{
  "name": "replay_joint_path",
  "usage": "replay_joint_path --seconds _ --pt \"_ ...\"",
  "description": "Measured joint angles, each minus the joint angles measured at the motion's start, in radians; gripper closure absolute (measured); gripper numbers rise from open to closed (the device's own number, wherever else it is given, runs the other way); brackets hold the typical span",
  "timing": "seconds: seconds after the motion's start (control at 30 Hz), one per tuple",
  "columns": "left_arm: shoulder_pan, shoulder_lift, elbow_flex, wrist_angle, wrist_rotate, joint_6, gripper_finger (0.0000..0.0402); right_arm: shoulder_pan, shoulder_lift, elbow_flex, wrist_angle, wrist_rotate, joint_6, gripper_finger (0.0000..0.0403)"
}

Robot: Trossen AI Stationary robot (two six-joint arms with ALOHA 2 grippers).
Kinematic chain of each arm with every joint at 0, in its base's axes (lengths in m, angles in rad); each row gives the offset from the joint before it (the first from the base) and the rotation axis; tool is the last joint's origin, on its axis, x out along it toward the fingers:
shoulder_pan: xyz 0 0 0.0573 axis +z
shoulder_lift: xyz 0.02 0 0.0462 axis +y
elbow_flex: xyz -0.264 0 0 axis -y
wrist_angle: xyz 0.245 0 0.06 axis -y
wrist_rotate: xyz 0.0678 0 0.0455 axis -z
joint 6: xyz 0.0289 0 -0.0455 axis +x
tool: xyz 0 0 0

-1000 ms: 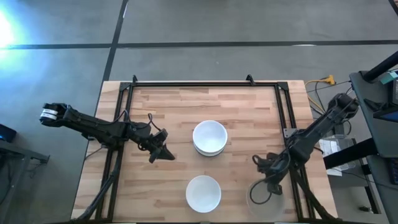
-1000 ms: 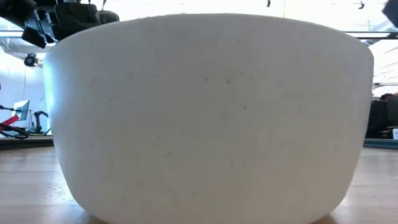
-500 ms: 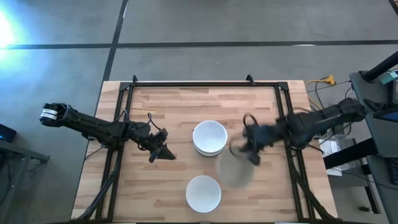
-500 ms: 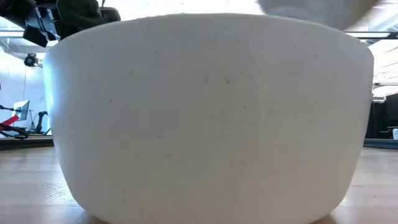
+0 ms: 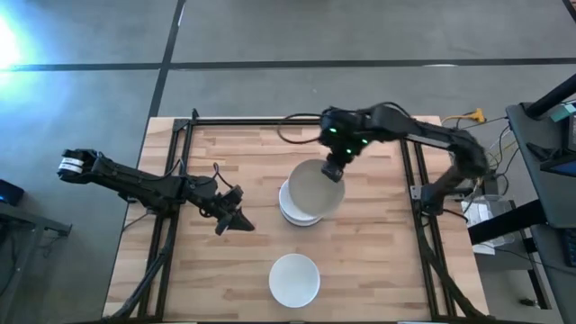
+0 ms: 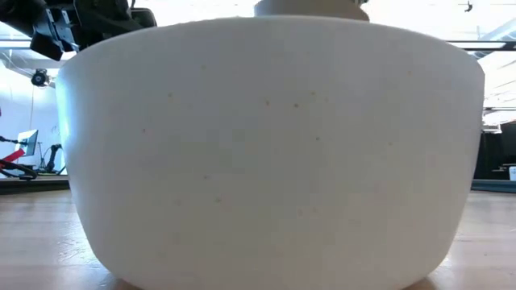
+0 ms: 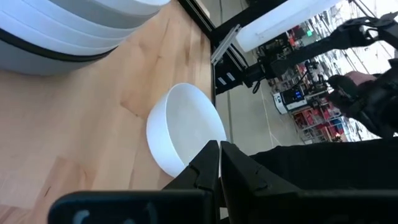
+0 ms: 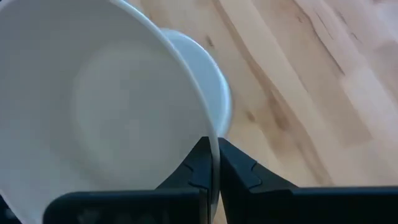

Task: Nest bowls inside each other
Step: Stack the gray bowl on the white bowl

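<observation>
A stack of white bowls [image 5: 297, 214] stands at the table's middle; it also shows in the left wrist view [image 7: 74, 28]. My right gripper [image 5: 335, 169] is shut on a pale bowl [image 5: 315, 187] and holds it right over that stack. A single white bowl [image 5: 294, 280] stands on its base near the table's near edge, and it fills the low view [image 6: 266, 145]. My left gripper [image 5: 238, 221] is shut on nothing, left of the stack and above the wood [image 7: 219, 163]. My right gripper pinches the pale bowl's rim [image 8: 213, 146] on its far right side, one finger inside the bowl and one outside. The fingers come from above, slanting down. The bowl hangs mouth-up over the stack [image 8: 214, 81]; whether its base touches the stack cannot be told.
A black metal frame [image 5: 297, 121] runs along the table's far edge and down both sides. Bare wood lies left of the left gripper and right of the single bowl. Beyond the table stand shop equipment and lights [image 7: 311, 50].
My right gripper has carried the pale bowl from the table's near right corner up and toward the far left, sweeping fast across the table. The bowl, then low at the corner, now hangs over the middle stack. The left arm has kept still.
</observation>
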Motion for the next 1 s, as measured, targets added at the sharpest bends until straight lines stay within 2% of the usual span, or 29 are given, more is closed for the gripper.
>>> replay_joint_path --seconds 0.13,0.33,0.5,0.67,1.0 --pt "0.000 0.000 -0.001 0.000 -0.006 0.000 0.0402 -0.026 0.147 0.148 -0.107 -0.010 -0.085 0.0394" --pt "-0.001 0.000 -0.002 0.000 -0.034 0.003 0.0402 -0.061 0.317 0.316 -0.165 -0.138 -0.163 0.0394" --pt "-0.001 0.000 -0.003 -0.001 -0.036 0.003 0.0402 -0.077 0.428 0.424 -0.282 -0.142 -0.225 0.0394" --pt "-0.001 0.000 -0.003 0.000 -0.037 0.004 0.0402 -0.078 0.481 0.468 -0.322 -0.165 -0.257 0.0394" --pt "-0.002 0.000 -0.008 -0.001 -0.043 0.009 0.0402 -0.073 0.474 0.442 -0.304 -0.165 -0.252 0.0394"
